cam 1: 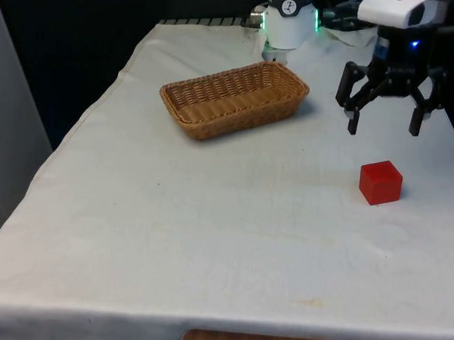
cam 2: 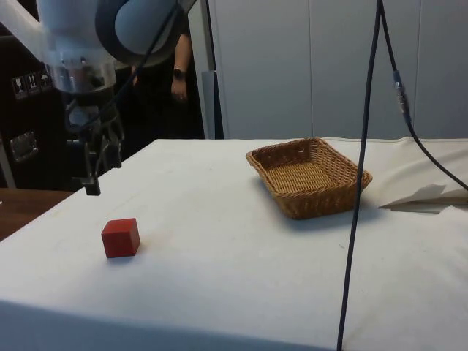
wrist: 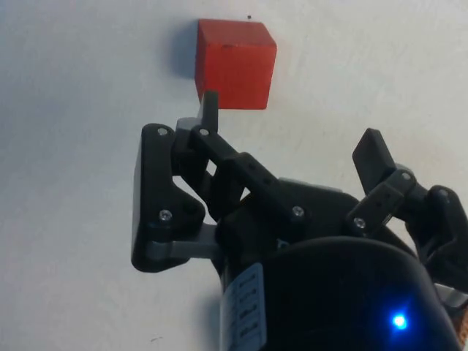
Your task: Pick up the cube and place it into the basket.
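A red cube (cam 1: 381, 182) is seen resting on the white tablecloth (cam 1: 214, 216), toward the front view's right and nearer the camera than the other items. The black gripper (cam 1: 384, 127) is held in the air above the cloth, a little behind the cube, with nothing between its fingers; the jaws are spread wide. In the side view the gripper (cam 2: 93, 178) is shown above and slightly beyond the cube (cam 2: 121, 238), clear of it and of the cloth.

From the wrist view, the cube (wrist: 235, 63) is pictured lying ahead of the spread fingers (wrist: 209, 110), one fingertip overlapping the cube's lower edge in the picture while the other finger is set well off to the side. No contact between finger and cube is shown in the other two views.

A woven wicker basket (cam 1: 235, 98) is placed farther back on the table, toward the front view's left of the cube and well apart from it. In the side view the basket (cam 2: 310, 177) is seen empty, its weave bare inside. A dark cable (cam 2: 360, 175) is hung across the side view in front of the basket. Behind the table, a person's arm with a wristwatch (cam 2: 179, 73) is visible.
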Controlling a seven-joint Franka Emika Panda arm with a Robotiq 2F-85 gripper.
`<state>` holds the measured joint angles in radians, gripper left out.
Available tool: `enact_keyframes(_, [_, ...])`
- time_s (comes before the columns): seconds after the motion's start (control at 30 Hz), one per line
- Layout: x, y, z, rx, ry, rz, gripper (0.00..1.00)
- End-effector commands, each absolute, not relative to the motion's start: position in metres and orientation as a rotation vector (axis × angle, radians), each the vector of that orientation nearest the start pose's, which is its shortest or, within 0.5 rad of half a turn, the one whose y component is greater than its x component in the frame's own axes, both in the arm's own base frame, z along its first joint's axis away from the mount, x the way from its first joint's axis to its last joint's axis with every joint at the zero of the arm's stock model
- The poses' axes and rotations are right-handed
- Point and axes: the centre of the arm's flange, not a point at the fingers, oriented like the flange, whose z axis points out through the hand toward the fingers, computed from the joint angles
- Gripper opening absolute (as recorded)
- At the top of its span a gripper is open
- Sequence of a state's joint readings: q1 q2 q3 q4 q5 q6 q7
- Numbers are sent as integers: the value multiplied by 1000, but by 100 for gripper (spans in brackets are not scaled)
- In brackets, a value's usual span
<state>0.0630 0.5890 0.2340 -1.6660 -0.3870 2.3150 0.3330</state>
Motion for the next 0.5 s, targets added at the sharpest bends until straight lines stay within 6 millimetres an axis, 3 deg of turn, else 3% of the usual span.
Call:
enact_keyframes(0.0, [666,176,275,-3231,-283,-215,100])
enact_keyframes(0.47, [666,172,256,-3191,-299,-171,100])
